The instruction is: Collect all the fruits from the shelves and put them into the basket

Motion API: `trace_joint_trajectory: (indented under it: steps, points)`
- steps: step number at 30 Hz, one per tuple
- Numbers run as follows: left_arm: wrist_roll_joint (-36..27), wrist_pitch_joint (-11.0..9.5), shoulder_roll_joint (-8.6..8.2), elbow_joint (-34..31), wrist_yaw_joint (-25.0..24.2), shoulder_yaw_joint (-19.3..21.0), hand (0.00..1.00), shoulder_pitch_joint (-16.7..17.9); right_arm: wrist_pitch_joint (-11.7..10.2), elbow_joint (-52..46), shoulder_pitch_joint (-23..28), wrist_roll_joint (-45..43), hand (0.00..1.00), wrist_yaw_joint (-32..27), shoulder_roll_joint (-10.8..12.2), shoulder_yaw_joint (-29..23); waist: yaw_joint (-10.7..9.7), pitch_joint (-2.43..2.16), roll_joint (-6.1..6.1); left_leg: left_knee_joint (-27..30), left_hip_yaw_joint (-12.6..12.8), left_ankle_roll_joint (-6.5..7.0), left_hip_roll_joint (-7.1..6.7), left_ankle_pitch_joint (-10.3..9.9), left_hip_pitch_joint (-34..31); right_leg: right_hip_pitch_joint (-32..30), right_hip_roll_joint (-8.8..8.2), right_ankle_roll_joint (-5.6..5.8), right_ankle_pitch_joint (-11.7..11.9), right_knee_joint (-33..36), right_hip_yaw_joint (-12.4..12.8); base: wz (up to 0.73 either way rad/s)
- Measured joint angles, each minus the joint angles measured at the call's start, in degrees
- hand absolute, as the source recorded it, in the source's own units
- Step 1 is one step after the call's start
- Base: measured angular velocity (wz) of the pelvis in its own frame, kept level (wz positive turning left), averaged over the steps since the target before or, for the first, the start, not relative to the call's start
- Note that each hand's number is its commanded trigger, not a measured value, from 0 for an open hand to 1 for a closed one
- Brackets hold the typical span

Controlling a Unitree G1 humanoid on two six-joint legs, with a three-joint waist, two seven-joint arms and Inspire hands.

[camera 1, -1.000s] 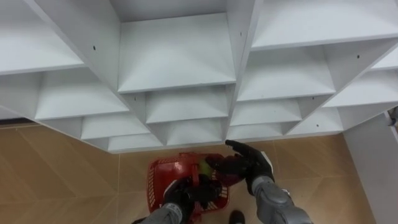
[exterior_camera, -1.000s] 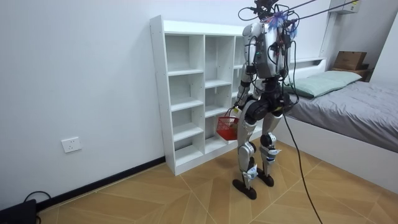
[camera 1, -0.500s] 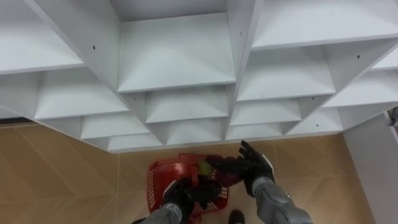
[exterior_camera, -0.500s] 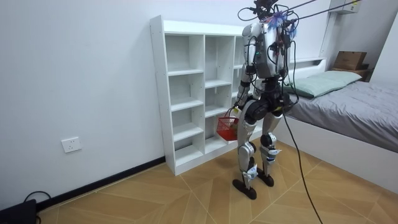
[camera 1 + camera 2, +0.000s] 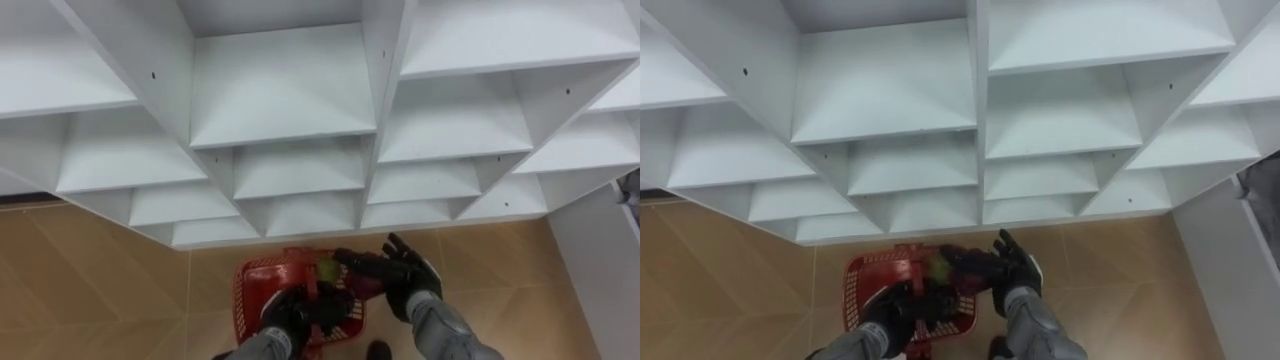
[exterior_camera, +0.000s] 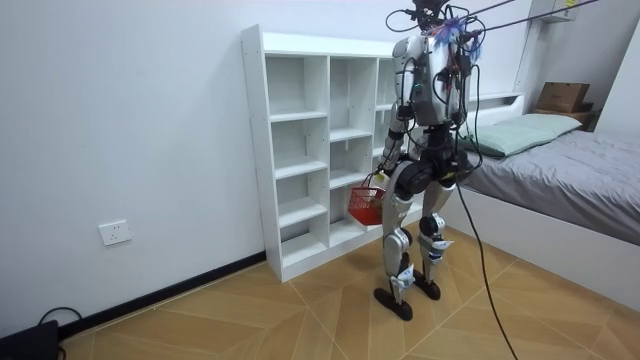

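Note:
I stand facing a white closet (image 6: pixel 300 150) whose open shelves (image 5: pixel 280 90) are bare. Low in front of me hangs a red mesh basket (image 5: pixel 250 290), and my left hand (image 5: pixel 290 310) is shut on its handle. A yellow-green fruit (image 5: pixel 328 268) lies inside it. My right hand (image 5: pixel 408 275) hovers over the basket's right side with its fingers spread and straight. A dark red fruit (image 5: pixel 366 288) lies just under that hand, sticking out over the basket's right rim. In the room view the basket (image 6: pixel 362 205) hangs at hip height beside the closet's lower shelves.
Wooden floor (image 5: pixel 90 270) lies below the closet. A bed (image 6: pixel 560 160) stands close behind me on the room view's right, with a cardboard box (image 6: pixel 562 96) at its head. A white panel (image 5: pixel 600 270) rises at my right.
My right hand has drawn back slightly from the closet's base. The left hand and basket stay put.

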Motion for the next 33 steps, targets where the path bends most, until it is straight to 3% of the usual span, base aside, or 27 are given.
trace_joint_trajectory:
  steps: [6, 14, 19, 22, 33]
  points:
    - [-0.26, -0.01, -0.67, -0.45, -2.78, -0.06, 1.0, -0.23, 1.91, 0.14, 0.35, 0.4, 0.0, 7.26, 0.39, 5.26, 0.17, -0.22, -0.62, 0.03, 0.33, -0.01, 0.45, -0.01, -0.07, -0.16, 0.09, -0.06, 0.04, 0.0, 0.17, -0.01]
    - [-2.19, 0.18, 0.07, -2.46, -3.8, 0.04, 1.0, 0.01, 1.88, -0.78, 0.46, -0.91, 0.0, 12.24, -1.37, 5.36, 0.15, -0.24, -0.73, 0.73, 0.41, -0.03, 0.66, -0.03, -1.64, -1.36, 0.2, -0.15, 0.15, 0.23, 0.12, 0.0]
    - [-2.17, 0.16, 1.31, -3.75, -5.14, -0.08, 1.0, 0.59, 1.86, -1.42, 0.77, -3.13, 0.0, 15.45, -2.28, 5.39, 0.13, -0.58, -1.63, 0.79, 0.42, -0.03, 0.68, -0.03, -2.08, -1.8, 0.24, -0.17, 0.16, 0.26, 0.2, 0.0]
    - [-2.24, 0.16, 2.04, -4.87, -5.19, -0.08, 1.0, 1.14, 1.87, -1.81, 0.8, -5.24, 0.0, 16.45, -2.36, 5.39, 0.12, -0.82, -2.01, 0.83, 0.4, -0.04, 0.72, -0.03, -2.1, -1.69, 0.28, -0.16, 0.24, 0.03, 0.15, 0.0]
    - [-2.18, -0.29, 2.97, -6.15, -5.83, -0.23, 1.0, 1.53, 2.0, -6.96, 2.29, -14.22, 0.0, 17.08, -4.15, 5.38, 0.56, -0.82, -1.75, 1.01, 0.18, -0.06, 0.99, -0.04, -2.49, -1.86, 0.45, -0.33, 0.58, -0.27, -0.37, 0.0]
